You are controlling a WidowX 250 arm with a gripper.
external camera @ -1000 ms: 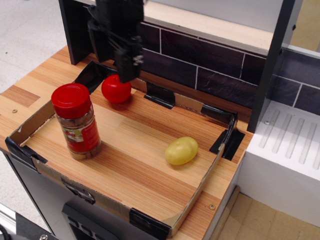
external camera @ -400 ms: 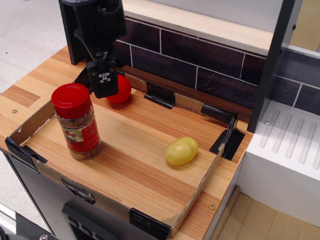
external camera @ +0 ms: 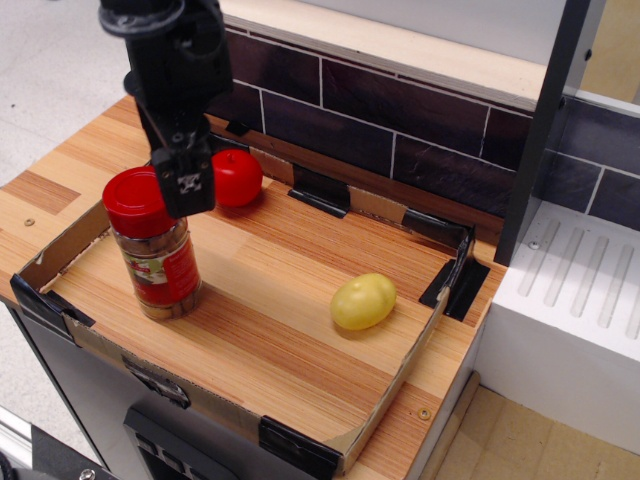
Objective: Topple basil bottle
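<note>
Gripper (external camera: 187,188) hanging at basil bottle's (external camera: 155,245) lid, 2 o'clock side.
Bottle standing upright in cardboard tray (external camera: 400,375), 9 o'clock end; jaw state is proving indeterminable; tomato (external camera: 238,177) sitting behind.

Mock kitchen: tiled backsplash (external camera: 400,130), drainboard (external camera: 590,270).

One basil bottle (external camera: 155,253), one red tomato (external camera: 237,177) and one yellow potato (external camera: 363,301) are sitting in one cardboard tray (external camera: 400,375); one gripper (external camera: 186,189) is showing.
</note>
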